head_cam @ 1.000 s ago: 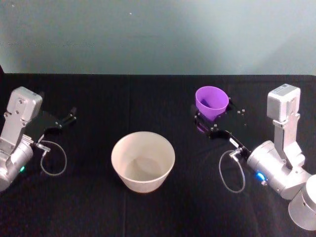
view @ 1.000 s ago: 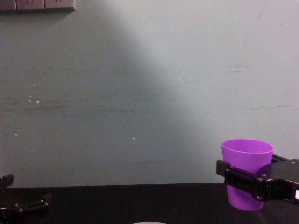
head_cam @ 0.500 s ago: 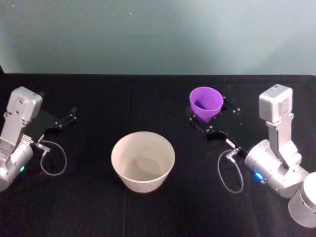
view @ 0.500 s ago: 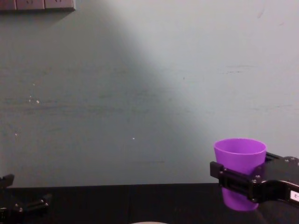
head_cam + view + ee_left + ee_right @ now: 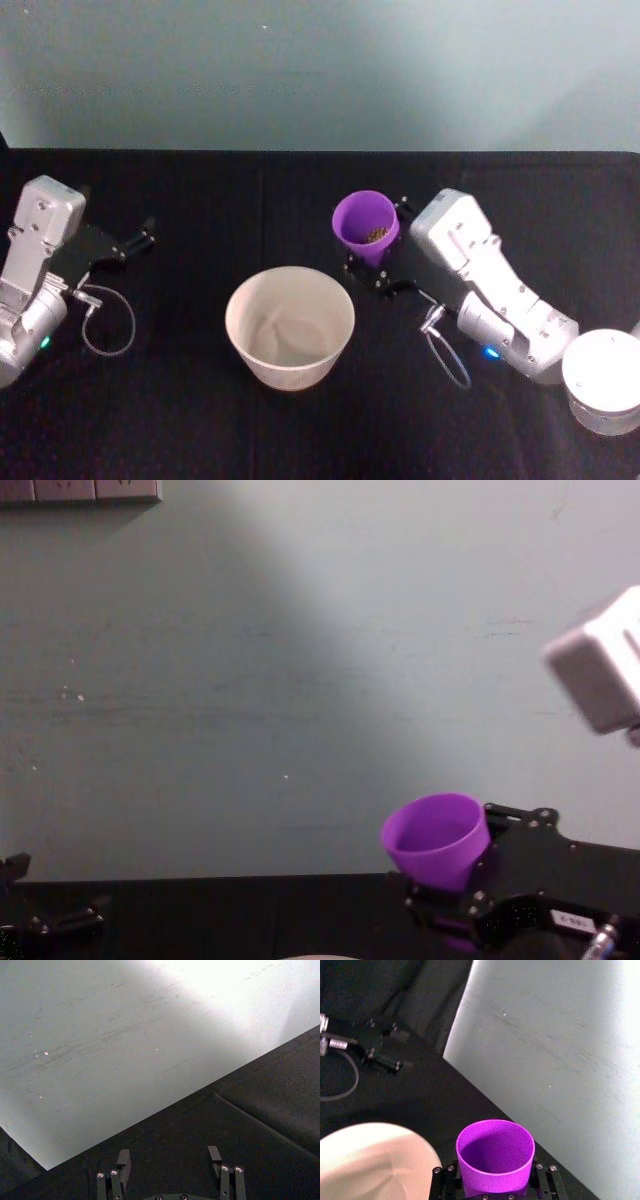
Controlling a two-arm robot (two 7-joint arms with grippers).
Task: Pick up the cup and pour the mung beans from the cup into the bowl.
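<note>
Black-cloth table (image 5: 300, 190), pale wall (image 5: 300, 70) behind. My right gripper (image 5: 372, 262) clamps the cup (image 5: 366, 215) around its middle, just right of & behind the bowl (image 5: 285, 372), tipped a bit left; beans (image 5: 375, 234) inside. Gripper's white label (image 5: 565, 918): unreadable. Chest cam: bowl nearly all cut off. My left gripper (image 5: 168, 1156) parked far left, fingers apart.

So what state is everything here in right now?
cup: held, leaning slightly to the robot's left, beans inside.
beans: in the cup, not yet poured.
bowl: upright, empty.
right end effector: shut on the cup, beside the bowl.
left end effector: open, empty, parked at the left.
</note>
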